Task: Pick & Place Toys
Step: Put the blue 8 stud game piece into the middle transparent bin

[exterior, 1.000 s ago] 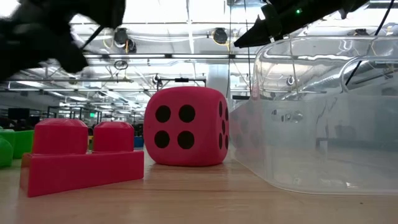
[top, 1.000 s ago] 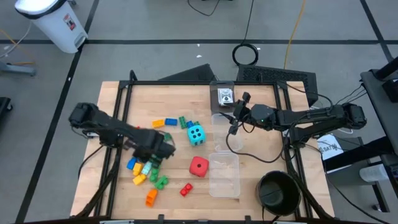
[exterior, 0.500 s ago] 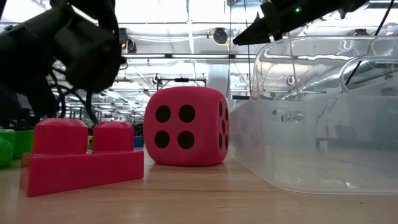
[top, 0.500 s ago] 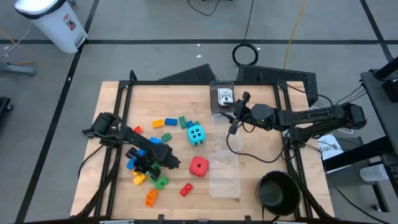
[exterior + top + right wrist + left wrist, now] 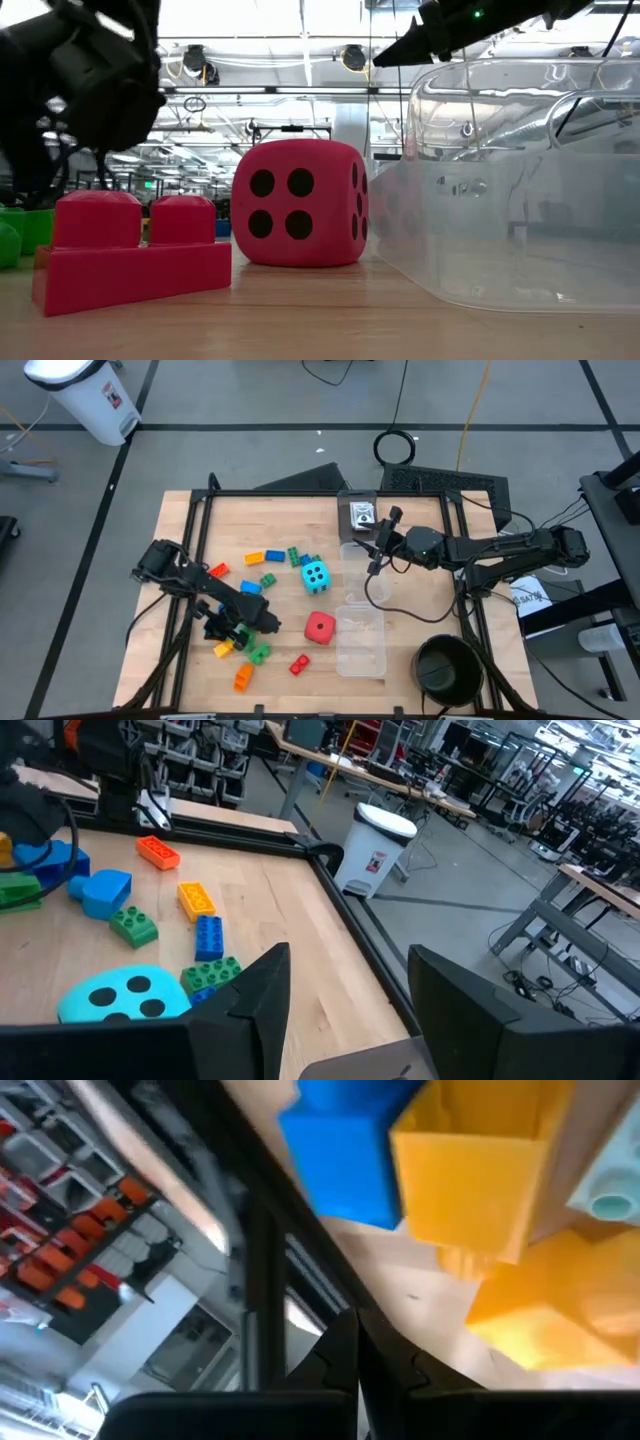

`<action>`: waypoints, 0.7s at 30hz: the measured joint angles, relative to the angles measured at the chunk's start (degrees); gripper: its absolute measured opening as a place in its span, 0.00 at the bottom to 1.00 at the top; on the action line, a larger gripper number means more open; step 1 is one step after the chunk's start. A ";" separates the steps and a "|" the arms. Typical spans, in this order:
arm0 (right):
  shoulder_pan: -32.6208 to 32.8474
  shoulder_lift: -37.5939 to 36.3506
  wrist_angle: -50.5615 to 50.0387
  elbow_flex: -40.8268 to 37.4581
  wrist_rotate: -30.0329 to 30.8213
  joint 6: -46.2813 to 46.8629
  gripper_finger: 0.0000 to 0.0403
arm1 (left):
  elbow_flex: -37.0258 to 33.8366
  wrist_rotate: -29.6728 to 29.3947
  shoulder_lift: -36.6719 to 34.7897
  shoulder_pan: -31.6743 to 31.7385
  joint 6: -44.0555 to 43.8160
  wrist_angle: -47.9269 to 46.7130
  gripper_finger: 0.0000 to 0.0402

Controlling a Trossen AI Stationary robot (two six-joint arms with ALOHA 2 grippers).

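My left pincer [image 5: 262, 622] has swung down into the brick pile [image 5: 240, 640], fingers together on nothing, right pincer [image 5: 376, 552] half apart over the clear boxes [image 5: 361, 641]; bricks, cyan die [image 5: 315, 576], red die [image 5: 320, 627] all unboxed beside it.

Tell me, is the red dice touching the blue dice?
Apart. The high view shows bare table between the red dice and the blue dice.
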 joint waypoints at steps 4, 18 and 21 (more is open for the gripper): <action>0.00 0.00 0.00 0.00 -0.02 0.00 0.42 | -3.56 2.20 0.07 -0.69 -1.91 4.02 0.00; 0.00 0.00 1.27 0.00 -0.02 -0.24 0.42 | -6.42 -12.35 -0.05 4.44 2.78 11.91 0.01; 0.00 0.00 1.27 0.00 -0.02 -0.24 0.42 | -6.29 -17.28 -0.12 6.46 4.31 11.76 0.01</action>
